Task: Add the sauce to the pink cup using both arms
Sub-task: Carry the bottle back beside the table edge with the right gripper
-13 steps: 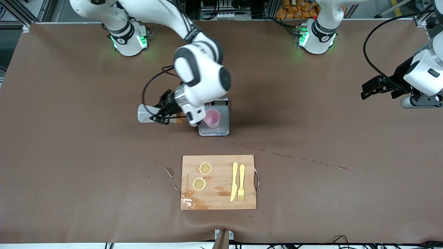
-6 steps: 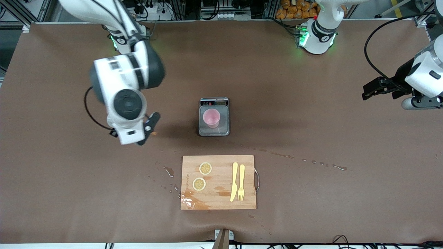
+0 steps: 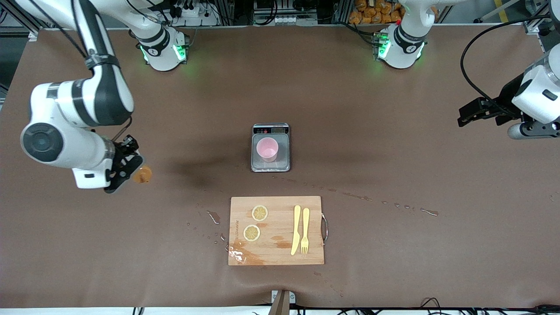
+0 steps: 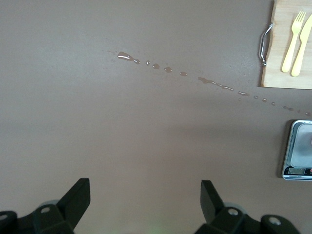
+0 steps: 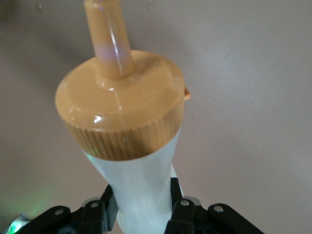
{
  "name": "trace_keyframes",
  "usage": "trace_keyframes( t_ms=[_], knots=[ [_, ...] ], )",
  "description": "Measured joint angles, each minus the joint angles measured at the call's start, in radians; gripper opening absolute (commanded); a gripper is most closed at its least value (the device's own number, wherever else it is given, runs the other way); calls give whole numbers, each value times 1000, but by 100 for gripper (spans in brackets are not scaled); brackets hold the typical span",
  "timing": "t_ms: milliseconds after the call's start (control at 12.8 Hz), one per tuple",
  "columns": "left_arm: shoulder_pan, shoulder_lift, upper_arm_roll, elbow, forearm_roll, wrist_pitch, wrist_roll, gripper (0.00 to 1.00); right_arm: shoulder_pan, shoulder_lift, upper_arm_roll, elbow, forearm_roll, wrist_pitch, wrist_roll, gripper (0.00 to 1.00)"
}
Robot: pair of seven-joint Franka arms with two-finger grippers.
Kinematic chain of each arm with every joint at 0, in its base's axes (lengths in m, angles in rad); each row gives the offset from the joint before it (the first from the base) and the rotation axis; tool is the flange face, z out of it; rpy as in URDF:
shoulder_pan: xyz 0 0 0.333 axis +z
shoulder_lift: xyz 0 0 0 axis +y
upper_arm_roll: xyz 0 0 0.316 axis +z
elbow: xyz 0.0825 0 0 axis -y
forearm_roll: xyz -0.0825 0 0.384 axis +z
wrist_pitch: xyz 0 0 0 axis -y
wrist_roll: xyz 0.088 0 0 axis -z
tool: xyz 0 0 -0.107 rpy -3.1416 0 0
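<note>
The sauce (image 5: 139,190) bottle has a translucent, milky plastic body with a soft sheen; its orange cap (image 5: 120,107) is glossy plastic, ribbed around the skirt and smooth on top. The pink cup (image 3: 267,148) looks like matt plastic. It sits on a scale (image 3: 271,165) with a brushed, metallic grey platform. At 6 o'clock from the scale, the cutting board (image 3: 280,205) is pale wood with visible grain, a metal handle and wet, shiny patches. The fork (image 3: 305,230) and knife (image 3: 296,229) on it are smooth yellow plastic. The table (image 3: 393,245) cover is matt brown, speckled with glistening droplets.
</note>
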Motion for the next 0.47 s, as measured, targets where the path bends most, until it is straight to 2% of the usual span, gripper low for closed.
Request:
trace_keyframes(
  t_ms=[313,470],
  knots=[
    [0,-16,-4,3,51,-1,0,100,-87,2,1,-65,107,157,-74,0],
    [0,-18,-4,3,52,-4,0,100,-138,13,1,-101,128,246,-140,0]
  ],
)
